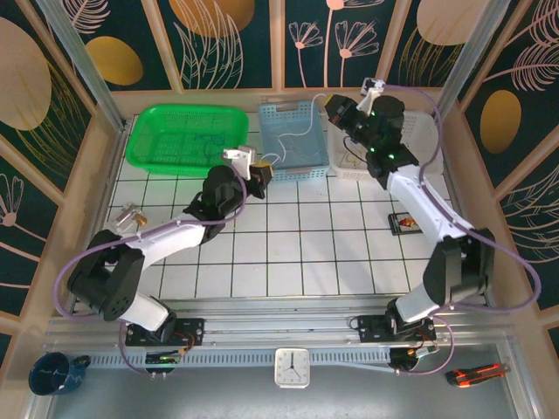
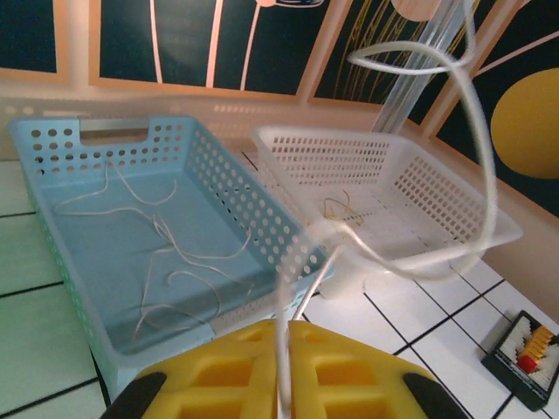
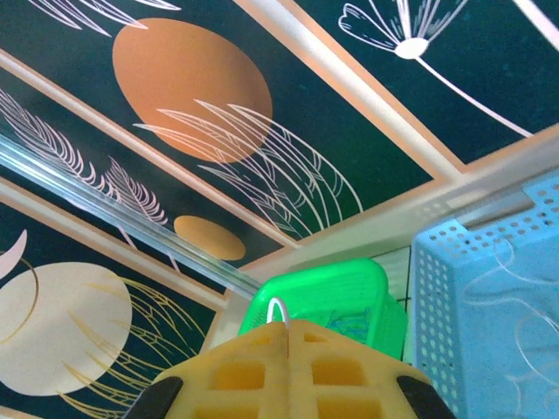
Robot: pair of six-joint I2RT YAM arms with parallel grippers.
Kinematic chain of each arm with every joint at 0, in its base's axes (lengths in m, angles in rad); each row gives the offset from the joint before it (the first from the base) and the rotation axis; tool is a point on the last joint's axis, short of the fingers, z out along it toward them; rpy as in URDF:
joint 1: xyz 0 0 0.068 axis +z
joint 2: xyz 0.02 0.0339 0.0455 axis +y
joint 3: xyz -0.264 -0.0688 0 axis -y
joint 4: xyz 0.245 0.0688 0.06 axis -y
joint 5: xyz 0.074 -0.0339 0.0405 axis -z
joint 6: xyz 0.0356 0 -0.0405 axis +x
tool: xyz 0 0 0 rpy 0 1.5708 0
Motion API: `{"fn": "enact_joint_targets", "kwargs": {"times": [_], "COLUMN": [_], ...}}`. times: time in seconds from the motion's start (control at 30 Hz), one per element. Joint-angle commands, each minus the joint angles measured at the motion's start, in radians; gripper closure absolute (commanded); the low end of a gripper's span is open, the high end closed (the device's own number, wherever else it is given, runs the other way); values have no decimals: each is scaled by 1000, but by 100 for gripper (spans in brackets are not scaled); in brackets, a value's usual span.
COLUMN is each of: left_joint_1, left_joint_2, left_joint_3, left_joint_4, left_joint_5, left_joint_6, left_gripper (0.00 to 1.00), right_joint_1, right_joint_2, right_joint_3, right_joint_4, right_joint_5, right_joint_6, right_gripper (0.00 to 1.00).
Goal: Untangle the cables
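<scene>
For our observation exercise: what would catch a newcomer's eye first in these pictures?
Three baskets line the far edge: green basket left, blue basket middle, white basket right. A white cable loops through the air from the left tool; the raised right tool pinches cable too.

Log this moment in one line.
left gripper: shut on white cable | right gripper: shut on white cable | blue basket: thin cables inside

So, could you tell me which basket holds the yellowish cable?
The white basket, rightmost of the three; the yellowish cable lies on its floor. The blue basket holds white cables.
</scene>
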Motion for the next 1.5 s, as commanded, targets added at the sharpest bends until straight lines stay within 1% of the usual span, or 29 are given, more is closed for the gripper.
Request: {"fn": "enact_joint_targets", "kwargs": {"times": [0.0,0.07,0.1,0.13,0.17,0.27,0.47,0.5,0.7,0.73,0.8,0.83,0.9,0.93,0.97,1.07,1.13,1.17,1.23,1.27,1.33,1.4,1.47], "left_joint_1": [14,23,29,35,39,45,55,55,57,56,58,57,57,57,58,59,59,61,61,62,73,91,140], "left_joint_2": [40,59,70,81,89,93,29,15,-98,-121,-167,-191,-237,-261,-279,-327,-352,-361,-387,-398,-429,-468,-515], "left_joint_3": [54,78,92,107,117,124,79,72,14,4,-9,-14,-24,-30,-33,-37,-39,-41,-48,-52,-73,-120,-173], "left_joint_4": [-38,-43,-48,-54,-54,-63,-98,-103,-152,-166,-199,-220,-245,-253,-261,-288,-311,-322,-349,-361,-381,-356,-321], "left_joint_5": [17,28,34,42,51,58,49,46,9,3,-13,-24,-40,-49,-51,-69,-87,-102,-151,-185,-268,-344,-374], "left_joint_6": [20,23,22,19,19,19,19,16,-29,-35,-45,-46,-51,-53,-55,-59,-58,-56,-53,-51,-45,-17,-17], "left_gripper": [85,80,75,68,59,37,5,1,1,1,1,1,1,1,1,1,1,1,1,1,1,1,1], "right_joint_1": [4,5,5,5,4,4,15,18,46,52,60,62,59,61,61,65,69,73,79,84,97,109,119], "right_joint_2": [87,163,191,223,252,338,476,488,538,547,551,546,533,521,508,443,384,354,281,246,159,68,-27], "right_joint_3": [116,168,187,206,224,278,361,362,269,265,266,265,277,286,290,278,240,216,145,110,23,-70,-171], "right_joint_4": [134,161,174,188,208,240,216,208,193,166,109,91,48,26,10,-20,-26,-23,-13,-9,-8,-3,-5], "right_joint_5": [-72,-93,-97,-98,-99,-102,-112,-109,-91,-82,-46,-33,-22,-17,-15,-7,7,14,30,43,88,134,205], "right_joint_6": [-24,-24,-26,-27,-26,-17,-26,-34,-84,-106,-165,-186,-216,-231,-243,-270,-280,-282,-283,-288,-307,-327,-344], "right_gripper": [100,100,100,100,100,100,100,100,100,89,76,62,41,28,20,16,14,11,6,1,1,1,1]}}
